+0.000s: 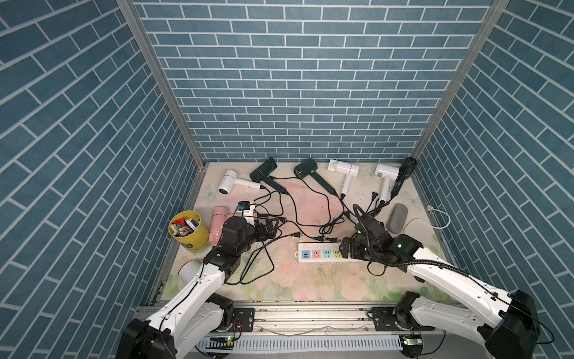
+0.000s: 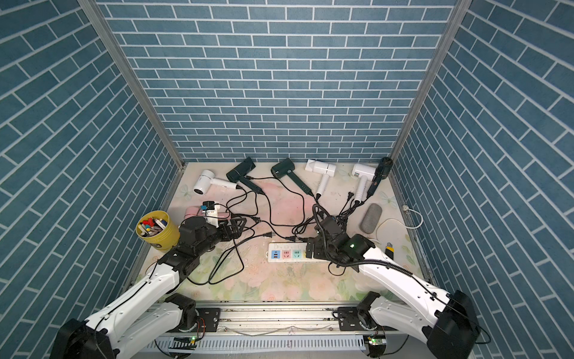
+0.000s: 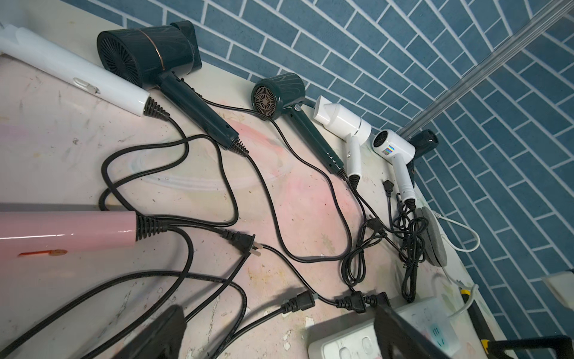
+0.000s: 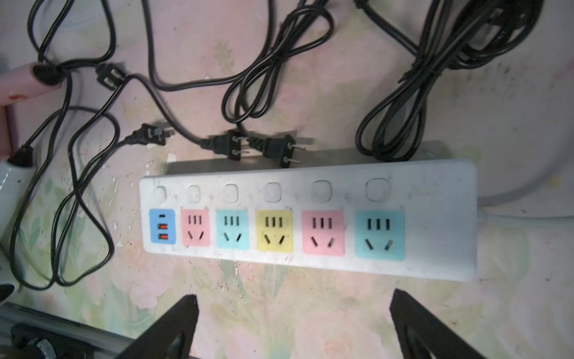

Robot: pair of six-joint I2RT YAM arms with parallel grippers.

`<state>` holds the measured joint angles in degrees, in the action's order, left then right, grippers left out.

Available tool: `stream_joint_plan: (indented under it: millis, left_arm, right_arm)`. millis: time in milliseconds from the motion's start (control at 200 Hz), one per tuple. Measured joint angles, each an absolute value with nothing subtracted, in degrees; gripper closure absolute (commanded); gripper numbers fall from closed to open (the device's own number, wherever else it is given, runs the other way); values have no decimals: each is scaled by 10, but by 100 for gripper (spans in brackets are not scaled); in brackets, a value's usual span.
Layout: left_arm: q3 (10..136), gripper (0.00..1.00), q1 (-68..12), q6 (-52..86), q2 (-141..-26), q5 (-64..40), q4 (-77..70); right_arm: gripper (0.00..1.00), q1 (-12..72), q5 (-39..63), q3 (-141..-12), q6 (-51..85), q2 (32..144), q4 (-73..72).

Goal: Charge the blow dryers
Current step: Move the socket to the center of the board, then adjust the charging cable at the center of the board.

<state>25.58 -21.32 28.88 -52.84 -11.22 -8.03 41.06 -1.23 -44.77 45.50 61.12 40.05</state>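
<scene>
Dryers, cords and power strip on the floral tabletop (image 1: 310,279). Six dryers lie in a row along the rear wall, well beyond both sets of fingertips: round-headed white dryer (image 1: 229,181), first dark green dryer (image 1: 263,171), second dark green dryer (image 1: 306,169), nozzled white dryer (image 1: 344,169), stickered white dryer (image 3: 393,147) and black dryer (image 1: 407,169), the last set in the corner just beside its white neighbour. The pink dryer (image 1: 218,219) lies apart from the row, just beside the left gripper (image 1: 269,229). Black cords trail from the handles toward the grippers, and several loops cross on the table between the two sets of fingers.

Left gripper: fingers (image 3: 167,329) spread wide, grasping nothing. A loose plug (image 3: 298,303) rests on the table just ahead of the tips.

Right gripper (image 4: 295,329): fingers likewise spread and empty. The power strip (image 4: 435,217) lies just ahead of the tips, coloured sockets facing up. The paired plugs (image 4: 231,146) lie side by side on the table just beyond the strip's far edge, prongs bare.

Outward of the right fingers are the grey fuzzy roll (image 1: 397,217) and, in a top view, the yellow-and-black utility knife (image 2: 389,248). Outward of the left fingers stands the yellow cup (image 1: 194,242) of markers.
</scene>
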Motion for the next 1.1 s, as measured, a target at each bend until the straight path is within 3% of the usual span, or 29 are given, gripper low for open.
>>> stream_joint_plan:
  millis: [315, 525, 770, 1100]
  left_arm:
    - [265, 0, -238, 270, -526, -94, -71]
    - [272, 1, -242, 259, -531, -86, -67]
    - [282, 1, -251, 258, -558, -86, -67]
    - [287, 1, -262, 252, -598, -86, -68]
  right_arm:
    - [1, 260, 31, -603, 367, 718, 445]
    - [25, 166, 39, -639, 327, 776, 456]
    - [30, 71, 38, -642, 306, 844, 455]
    - [34, 20, 80, -684, 295, 992, 407]
